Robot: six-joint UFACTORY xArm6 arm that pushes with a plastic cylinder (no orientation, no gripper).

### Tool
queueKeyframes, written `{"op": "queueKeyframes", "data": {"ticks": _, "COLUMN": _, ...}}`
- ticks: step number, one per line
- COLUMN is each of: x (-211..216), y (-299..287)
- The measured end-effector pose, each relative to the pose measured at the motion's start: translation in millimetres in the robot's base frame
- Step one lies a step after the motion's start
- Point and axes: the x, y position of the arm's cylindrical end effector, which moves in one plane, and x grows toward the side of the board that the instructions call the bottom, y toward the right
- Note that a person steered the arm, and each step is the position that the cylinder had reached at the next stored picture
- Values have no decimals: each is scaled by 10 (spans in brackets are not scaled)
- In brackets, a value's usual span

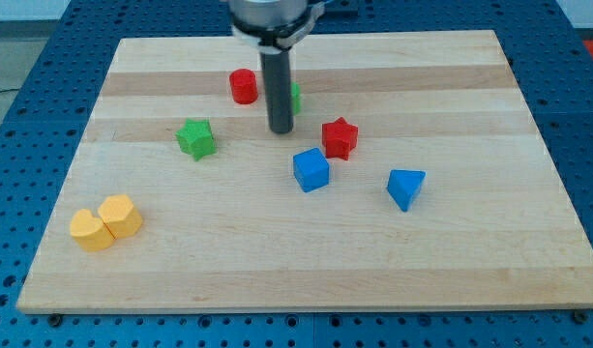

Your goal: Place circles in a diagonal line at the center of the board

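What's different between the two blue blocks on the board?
Shape: the blue cube shows square faces, while the blue triangular block narrows to a point toward the view's bottom.
Position: the blue cube sits nearer the board's centre, just below the red star; the blue triangular block lies farther toward the view's right, with no close neighbour.
Distance from my tip: the cube is closer; the triangular block is farther.
Shared: same blue colour, similar size, neither touched by my tip.

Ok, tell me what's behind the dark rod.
A green block peeks out at the rod's right edge, beside the red cylinder. Most of it is covered, so its shape cannot be made out. My tip rests just below it.
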Motion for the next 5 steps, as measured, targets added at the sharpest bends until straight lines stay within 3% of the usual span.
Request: {"op": "queueKeyframes", "data": {"ticks": 5, "x": -116, "y": 733}}
